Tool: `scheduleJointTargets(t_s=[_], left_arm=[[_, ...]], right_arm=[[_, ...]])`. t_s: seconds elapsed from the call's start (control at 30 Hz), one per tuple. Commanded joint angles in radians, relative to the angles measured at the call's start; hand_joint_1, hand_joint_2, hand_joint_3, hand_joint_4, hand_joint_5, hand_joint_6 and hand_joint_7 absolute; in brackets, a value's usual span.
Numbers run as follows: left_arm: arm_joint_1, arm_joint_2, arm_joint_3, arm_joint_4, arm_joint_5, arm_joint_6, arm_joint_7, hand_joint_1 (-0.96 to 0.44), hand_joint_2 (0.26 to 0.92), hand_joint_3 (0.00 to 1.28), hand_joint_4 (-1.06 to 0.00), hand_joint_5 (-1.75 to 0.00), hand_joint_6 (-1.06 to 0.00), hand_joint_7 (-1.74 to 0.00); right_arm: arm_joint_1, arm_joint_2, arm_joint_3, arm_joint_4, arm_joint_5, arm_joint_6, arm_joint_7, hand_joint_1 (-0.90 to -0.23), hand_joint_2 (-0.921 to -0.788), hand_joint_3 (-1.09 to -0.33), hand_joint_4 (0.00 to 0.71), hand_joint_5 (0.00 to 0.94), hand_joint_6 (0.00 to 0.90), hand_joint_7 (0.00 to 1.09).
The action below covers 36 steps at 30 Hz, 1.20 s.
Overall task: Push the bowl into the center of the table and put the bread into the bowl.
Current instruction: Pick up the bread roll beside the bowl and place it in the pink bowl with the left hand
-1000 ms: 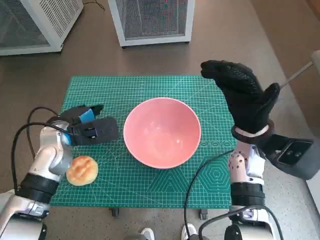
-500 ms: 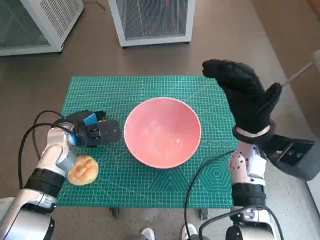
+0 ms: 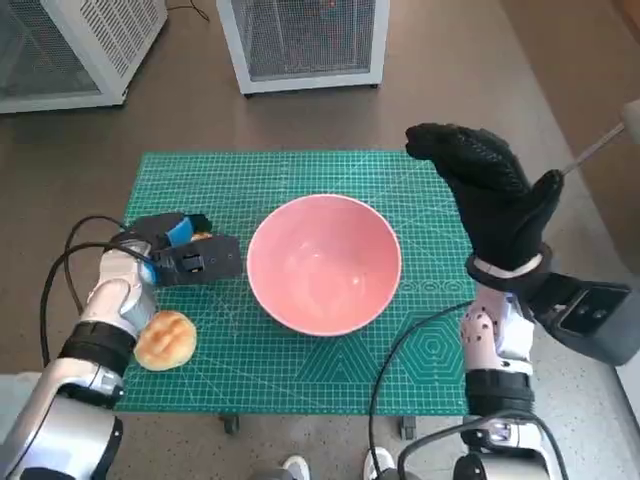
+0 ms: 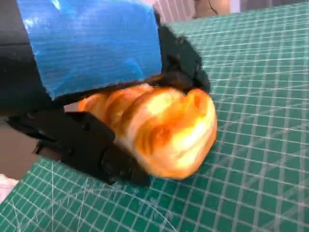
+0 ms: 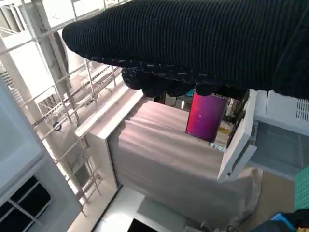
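The pink bowl (image 3: 325,265) stands upright and empty in the middle of the green cutting mat (image 3: 300,175). My left hand (image 3: 188,256) lies low over the mat just left of the bowl. In the left wrist view its black fingers (image 4: 91,150) grip a golden, ridged piece of bread (image 4: 164,130) just above the mat. Only an orange sliver of that bread (image 3: 203,237) shows in the head view. A second round bun (image 3: 165,340) lies on the mat near the front left corner, beside my left forearm. My right hand (image 3: 490,200) is raised over the mat's right edge, fingers spread, holding nothing.
Two white mesh cabinets (image 3: 300,40) (image 3: 70,45) stand on the floor beyond the table. Black cables loop by both forearms. A black box (image 3: 590,315) juts from my right wrist. A person's shoes (image 3: 295,467) show at the table's front edge.
My left hand has turned and edged slightly toward the bowl, its forearm swinging more upright. The bowl, the bun and my right hand have barely moved.
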Motion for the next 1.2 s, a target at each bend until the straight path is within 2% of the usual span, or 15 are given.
scheduleJointTargets(t_s=[0.03,0.23,0.43,0.67,0.93,1.2], left_arm=[[0.023,-0.011,-0.018,0.038,0.005,-0.017,0.009,0.03,0.919,0.13,-0.61,-1.32,-0.57,-1.09],[0.025,-0.002,-0.019,0.024,0.004,-0.021,0.026,0.0,0.92,0.14,-0.57,-1.28,-0.57,-1.23],[0.036,0.021,0.0,-0.055,-0.007,-0.012,0.018,0.0,0.92,0.13,-0.59,-1.23,-0.57,-1.26],[0.094,0.074,0.062,-0.31,-0.023,0.044,-0.021,0.0,0.92,0.13,-0.61,-1.25,-0.56,-1.24],[0.192,0.11,0.171,-0.638,-0.04,0.067,-0.009,0.0,0.92,0.09,-0.66,-1.15,-0.59,-1.25],[0.261,0.101,0.247,-0.955,-0.025,0.092,-0.023,0.0,0.92,0.07,-0.7,-1.11,-0.61,-1.23]], right_arm=[[0.023,-0.008,0.006,-0.01,-0.006,0.017,-0.008,-0.591,-0.921,-0.636,0.249,0.0,0.325,0.01],[0.024,-0.006,0.006,-0.009,-0.003,0.021,-0.004,-0.604,-0.921,-0.635,0.246,0.0,0.321,0.0],[0.022,-0.006,0.006,-0.002,0.001,0.022,0.0,-0.606,-0.921,-0.632,0.244,0.0,0.32,0.0],[0.02,-0.007,0.004,0.003,0.007,0.026,0.009,-0.598,-0.921,-0.63,0.245,0.0,0.32,0.0],[0.016,-0.008,0.002,0.011,0.011,0.029,0.017,-0.597,-0.921,-0.628,0.245,0.0,0.32,0.0],[0.017,-0.009,0.001,0.012,0.014,0.033,0.021,-0.605,-0.921,-0.624,0.245,0.0,0.321,0.0]])
